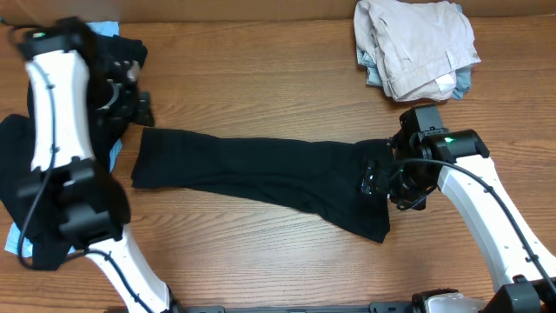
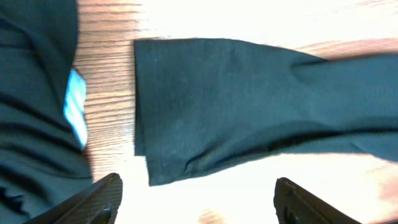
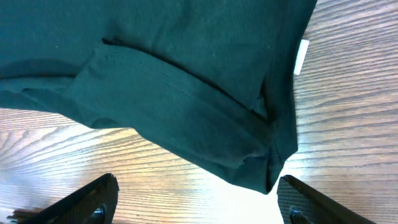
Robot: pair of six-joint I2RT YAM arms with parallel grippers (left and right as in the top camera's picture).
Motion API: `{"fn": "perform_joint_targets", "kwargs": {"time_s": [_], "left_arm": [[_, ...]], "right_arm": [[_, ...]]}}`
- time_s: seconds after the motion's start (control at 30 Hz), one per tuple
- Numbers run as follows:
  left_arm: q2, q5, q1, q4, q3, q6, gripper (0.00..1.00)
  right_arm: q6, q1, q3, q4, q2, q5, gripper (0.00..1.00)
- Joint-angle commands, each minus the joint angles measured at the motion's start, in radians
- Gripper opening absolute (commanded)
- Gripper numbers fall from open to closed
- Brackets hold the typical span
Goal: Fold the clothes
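Overhead view, item one: black shirt [image 1: 261, 178], soft matte knit, folded into a long narrow band. It lies flat mid-table, its long axis running left to right and dipping slightly toward the right, where the band widens. The left end is cut square; the right end shows a stitched double-row hem folded over itself.
Label: small white tag [image 3: 301, 57] at the garment's edge in the right wrist view; no writing legible.
Item two: stack of white and light blue garments [image 1: 417, 39], creased woven cloth, roughly folded, at the far right corner.
Item three: heap of black clothes [image 1: 13, 165] at the left edge, with light blue fabric [image 1: 106, 29] showing.
Surface: wood-grain table [image 1: 261, 96].
Left gripper [image 2: 199, 208]: jaws wide apart, empty, above the shirt's left end.
Right gripper [image 3: 199, 199]: jaws wide apart, empty, at the hemmed right end.
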State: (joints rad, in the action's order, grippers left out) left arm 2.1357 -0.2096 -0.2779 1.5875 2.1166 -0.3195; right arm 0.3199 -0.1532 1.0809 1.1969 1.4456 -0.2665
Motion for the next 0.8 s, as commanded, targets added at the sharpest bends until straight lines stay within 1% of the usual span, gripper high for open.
{"fn": "perform_joint_targets", "kwargs": {"time_s": [0.0, 0.1, 0.27, 0.37, 0.4, 0.43, 0.57, 0.77], "left_arm": [[-0.027, -0.147, -0.047, 0.001, -0.026, -0.180, 0.77], [-0.027, -0.183, -0.080, -0.050, -0.135, -0.212, 0.77], [-0.027, -0.184, -0.103, -0.214, -0.333, -0.212, 0.77], [-0.027, -0.151, -0.100, -0.319, -0.421, -0.191, 0.79], [-0.027, -0.136, -0.096, -0.349, -0.446, -0.179, 0.83], [-0.027, -0.115, -0.091, -0.389, -0.478, -0.166, 0.84], [-0.027, -0.067, -0.085, -0.509, -0.574, -0.144, 0.85], [-0.027, -0.045, -0.093, -0.648, -0.680, -0.118, 0.85]], "right_arm": [[-0.011, -0.003, 0.034, -0.003, -0.010, -0.016, 0.86], [-0.013, -0.003, 0.034, -0.001, -0.010, -0.020, 0.86], [-0.037, -0.003, 0.034, 0.004, -0.010, -0.024, 0.86], [-0.036, -0.003, 0.034, 0.003, -0.010, -0.024, 0.86], [-0.036, -0.003, 0.034, 0.003, -0.010, -0.024, 0.86], [-0.036, -0.003, 0.034, 0.003, -0.010, -0.024, 0.86], [-0.036, -0.003, 0.034, 0.003, -0.010, -0.024, 0.87], [-0.035, -0.003, 0.034, 0.001, -0.010, -0.024, 0.87]]}}
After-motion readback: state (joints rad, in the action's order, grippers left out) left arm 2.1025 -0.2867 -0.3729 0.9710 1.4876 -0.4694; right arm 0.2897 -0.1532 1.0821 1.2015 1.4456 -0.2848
